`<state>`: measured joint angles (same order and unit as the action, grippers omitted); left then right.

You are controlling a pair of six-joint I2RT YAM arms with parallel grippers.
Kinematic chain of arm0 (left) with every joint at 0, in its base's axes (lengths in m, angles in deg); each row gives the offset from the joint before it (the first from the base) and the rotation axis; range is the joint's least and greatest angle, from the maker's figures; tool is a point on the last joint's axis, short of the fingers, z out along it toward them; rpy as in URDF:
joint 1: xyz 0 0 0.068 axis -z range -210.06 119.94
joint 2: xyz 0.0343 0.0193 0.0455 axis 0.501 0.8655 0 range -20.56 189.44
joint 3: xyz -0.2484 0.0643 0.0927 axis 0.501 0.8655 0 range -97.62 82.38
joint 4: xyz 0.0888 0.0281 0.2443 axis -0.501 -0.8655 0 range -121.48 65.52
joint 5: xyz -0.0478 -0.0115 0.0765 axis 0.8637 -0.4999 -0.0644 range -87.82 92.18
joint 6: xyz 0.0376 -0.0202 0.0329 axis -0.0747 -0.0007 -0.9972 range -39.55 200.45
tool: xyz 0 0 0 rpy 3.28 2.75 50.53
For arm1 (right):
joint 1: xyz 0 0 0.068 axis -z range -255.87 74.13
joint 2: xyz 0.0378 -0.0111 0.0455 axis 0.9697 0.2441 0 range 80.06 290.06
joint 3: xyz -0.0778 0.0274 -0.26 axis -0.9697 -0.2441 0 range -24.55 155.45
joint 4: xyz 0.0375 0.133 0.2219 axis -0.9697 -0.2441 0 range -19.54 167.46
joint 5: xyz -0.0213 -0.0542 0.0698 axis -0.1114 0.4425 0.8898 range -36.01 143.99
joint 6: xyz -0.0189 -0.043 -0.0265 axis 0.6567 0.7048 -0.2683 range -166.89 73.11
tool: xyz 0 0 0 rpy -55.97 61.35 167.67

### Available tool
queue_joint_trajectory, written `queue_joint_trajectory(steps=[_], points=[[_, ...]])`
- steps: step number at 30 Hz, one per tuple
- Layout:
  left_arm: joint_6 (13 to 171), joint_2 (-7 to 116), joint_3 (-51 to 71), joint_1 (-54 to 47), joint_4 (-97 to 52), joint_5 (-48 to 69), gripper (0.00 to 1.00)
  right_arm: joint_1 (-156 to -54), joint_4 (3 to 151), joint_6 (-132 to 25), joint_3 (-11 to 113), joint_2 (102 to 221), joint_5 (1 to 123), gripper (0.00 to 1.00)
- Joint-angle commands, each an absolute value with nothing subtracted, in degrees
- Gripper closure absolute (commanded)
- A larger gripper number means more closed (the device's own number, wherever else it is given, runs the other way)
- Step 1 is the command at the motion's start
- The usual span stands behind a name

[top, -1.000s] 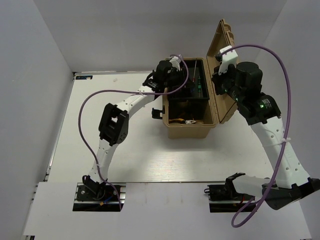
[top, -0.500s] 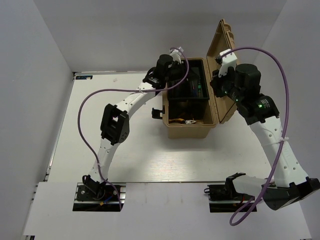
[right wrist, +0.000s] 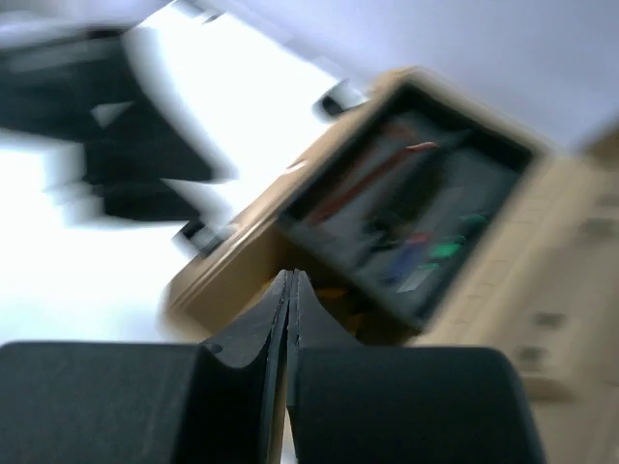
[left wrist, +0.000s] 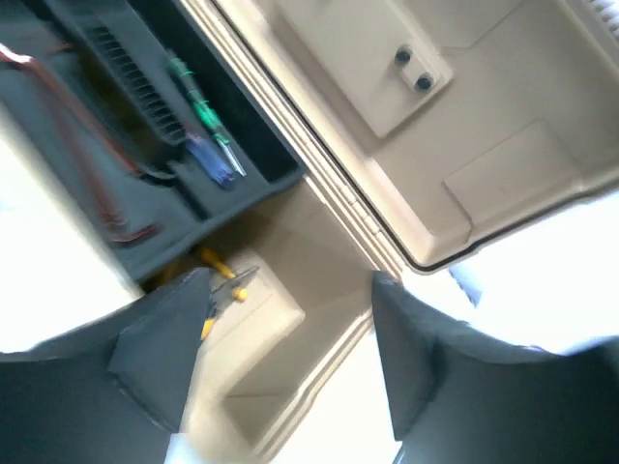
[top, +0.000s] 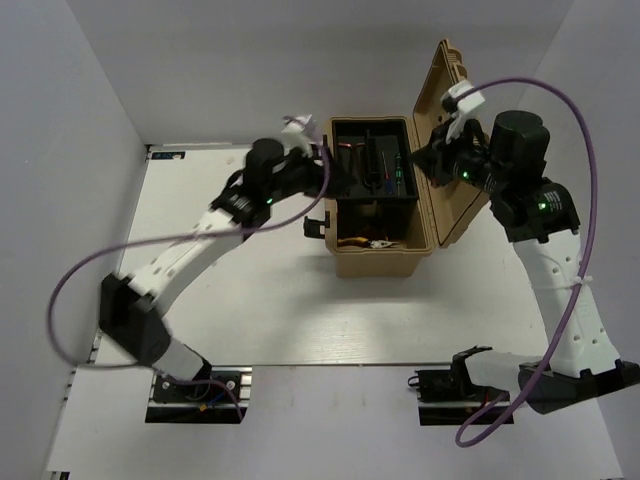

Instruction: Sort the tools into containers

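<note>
Progress: my read is that sorting is close to done. Every tool I can find sits inside the toolbox [top: 372,262], and the top view shows none loose on the bench.
Toolbox place: toward the far edge, right of the middle, with its lid [top: 441,95] standing open on the right side.
Tray: the black tray [top: 370,197] fills the far part of the box. It holds the screwdrivers [left wrist: 205,135] with green and blue handles, and the reddish L-bent keys [left wrist: 92,159] in the next slot.
Pliers: the yellow-handled pliers [top: 375,242] lie in the near pocket under the tray.
Left claw: my left gripper [left wrist: 288,280] is spread wide with nothing in it, above the box's left rim.
Right claw: my right gripper [right wrist: 290,290] is pinched closed. I see nothing between its tips, though that view is blurred. It is up beside the lid.
Left to do: maybe nothing. Part of the box floor is hidden, so I can't count the tools.
In the way: the lid crowds my right claw, and the tray blocks all of the box bottom except the near pocket.
</note>
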<state>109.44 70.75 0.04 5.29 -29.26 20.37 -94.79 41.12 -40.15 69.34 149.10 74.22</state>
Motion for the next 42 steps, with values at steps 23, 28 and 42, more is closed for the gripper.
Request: queue_joint_trajectory(steps=[23, 28, 42], points=[[105.9, 38.0, 26.0, 4.6, -53.2, -23.8, 0.01, -73.2, 47.9, -29.5, 79.5, 162.0, 39.7, 1.00], [104.9, 34.8, 28.6, 4.6, -52.0, -24.5, 0.01, -69.5, 30.5, -31.2, 91.3, 169.0, 75.4, 1.00], [104.4, 31.7, 31.7, 4.6, -50.9, -22.9, 0.01, -68.6, 46.4, -57.3, 83.3, 169.4, 123.3, 1.00]])
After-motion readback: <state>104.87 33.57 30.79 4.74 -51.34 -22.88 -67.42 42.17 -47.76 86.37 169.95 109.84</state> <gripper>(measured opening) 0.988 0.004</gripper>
